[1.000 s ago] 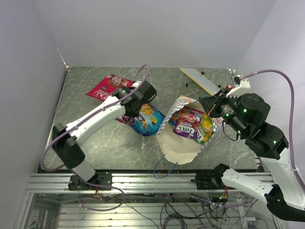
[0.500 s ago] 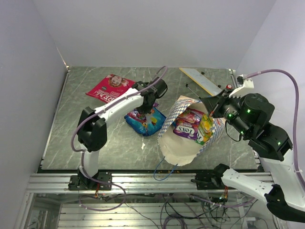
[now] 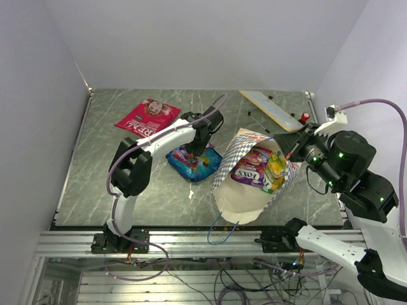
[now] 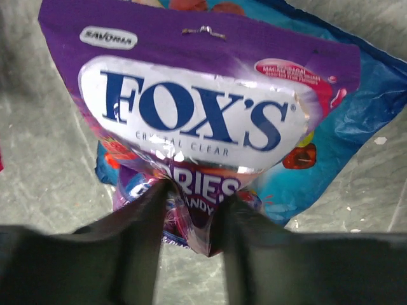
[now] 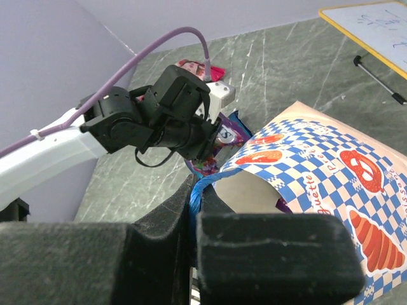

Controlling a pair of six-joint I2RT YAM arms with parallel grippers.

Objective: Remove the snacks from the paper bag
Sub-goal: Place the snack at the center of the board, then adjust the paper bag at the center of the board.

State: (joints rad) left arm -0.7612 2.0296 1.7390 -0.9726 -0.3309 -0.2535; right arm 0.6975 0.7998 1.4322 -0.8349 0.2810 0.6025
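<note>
Left hand (image 4: pixel 191 219): opening around the bottom seam of a glossy purple packet with a white oval FOX'S label (image 4: pixel 191 108). The foil puckers between the two fingers (image 4: pixel 137 222). This purple packet lies partly across a larger blue crinkly packet with colourful print (image 3: pixel 191 168), near the middle of the desk (image 3: pixel 108 171) and outside the bag. Pinching the seam rather than the body gives the hand a thin, flat edge to grip, which is probably why it held there.

A flat red-pink packet with white lettering (image 3: pixel 146 117) lies toward the far left corner, apart from the other two.

The large blue-and-white checkered paper bag (image 3: pixel 227 162) lies on its side toward the near right part of the desk, with its cream inside showing and its mouth facing the left arm. A second purple-and-white FOX'S packet (image 3: pixel 247 173) and a yellow-green packet (image 3: pixel 275 168) are visible inside, side by side and touching.

Right hand (image 5: pixel 191 203): fingers together on the thin blue string handle (image 5: pixel 194 190) at the bag's far rim. Judgement: this hold lifts the upper wall so the mouth gapes and the bag cannot slide while the other arm reaches in.

Status (judgement): three packets are out and two are left in the bag. The next step is likely to finish releasing the purple packet and then reach into the mouth. Risk: the glossy foil may slip, or the bag wall may sag.
</note>
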